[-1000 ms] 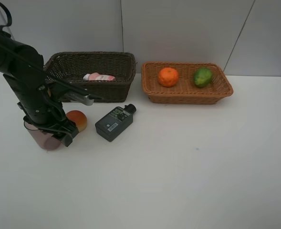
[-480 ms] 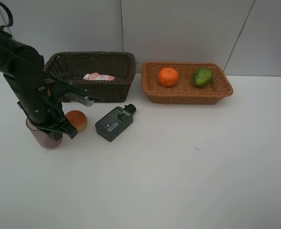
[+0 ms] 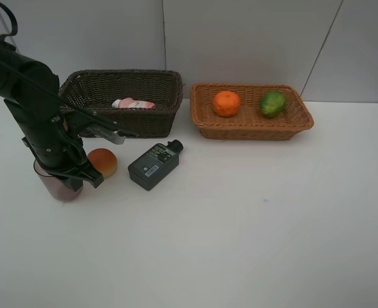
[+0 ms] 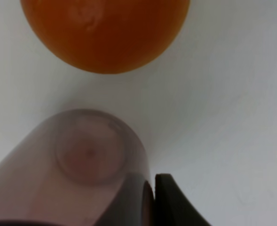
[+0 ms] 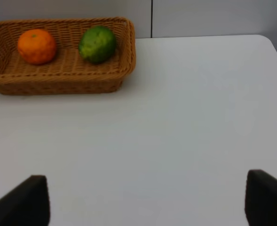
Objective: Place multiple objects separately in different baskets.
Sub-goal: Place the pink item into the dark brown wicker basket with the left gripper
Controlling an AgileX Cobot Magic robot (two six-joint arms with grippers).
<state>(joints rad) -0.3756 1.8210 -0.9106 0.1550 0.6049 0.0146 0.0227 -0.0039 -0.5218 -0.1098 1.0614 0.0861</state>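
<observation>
My left gripper (image 3: 73,178) is shut on the wall of the translucent mauve cup (image 3: 54,186), which stands on the table. In the left wrist view one finger (image 4: 172,203) is outside the cup (image 4: 89,155) and the other shows dark through its wall. The peach-like fruit (image 3: 104,160) (image 4: 105,33) lies just beside the cup. The dark grey bottle (image 3: 153,165) lies on the table. The pink bottle (image 3: 133,103) lies in the dark brown basket (image 3: 156,122). The orange (image 3: 226,103) and lime (image 3: 273,103) sit in the tan basket (image 3: 253,130). My right gripper (image 5: 147,200) is open and empty.
The right wrist view shows the tan basket (image 5: 58,84) with the orange (image 5: 36,46) and lime (image 5: 97,44) far ahead across bare white table. A grey wall stands behind both baskets. My left arm (image 3: 28,96) leans over the table's left side.
My left gripper's fingers have closed on the cup's wall. The cup has shifted a little. Nothing else has moved.
</observation>
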